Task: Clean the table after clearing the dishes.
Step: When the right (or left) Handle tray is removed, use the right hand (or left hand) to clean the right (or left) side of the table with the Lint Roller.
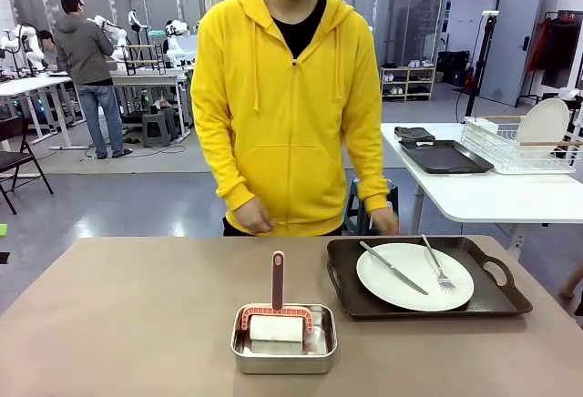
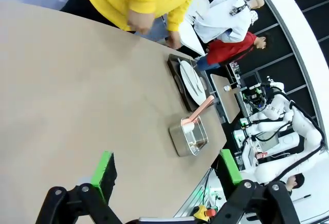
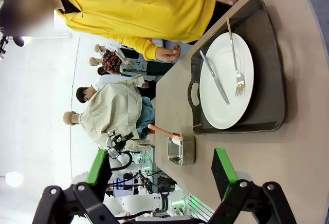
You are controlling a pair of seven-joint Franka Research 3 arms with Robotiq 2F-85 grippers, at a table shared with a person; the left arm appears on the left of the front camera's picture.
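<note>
**Q.** How do the end effectors stand?

**A.** The left gripper (image 2: 167,168), black with green pads, has its jaws spread fully and nothing between them. It is poised over a bare stretch of the large matte taupe-brown table (image 2: 67,90). The right gripper (image 3: 162,171) is equally wide and empty, facing the dishes.

**Q.** Where are the dishes?

**A.** The round white plate (image 1: 414,277) lies on the dark brown-black rectangular handled tray (image 1: 496,295), on the table's right side towards the far edge. A silver knife (image 1: 392,267) and a silver fork (image 1: 437,265) rest loose across the plate. The person's hand (image 1: 384,224) hangs just beyond the tray's far rim.

**Q.** How will these handle?

**A.** The plate looks stiff, glazed and breakable, and the cutlery would probably slide at any tilt. The tray appears rigid, so it is best taken by the cut-out grips at its short ends and kept level.

**Q.** And the cleaning tool?

**A.** The small square steel pan (image 1: 283,351) sits at the near middle of the table and holds a white wiping block (image 1: 276,328) on a salmon-pink handle (image 1: 278,280). The block is likely light and soft. The narrow handle stem, which juts over the pan's far rim, offers the surest hold.
</note>
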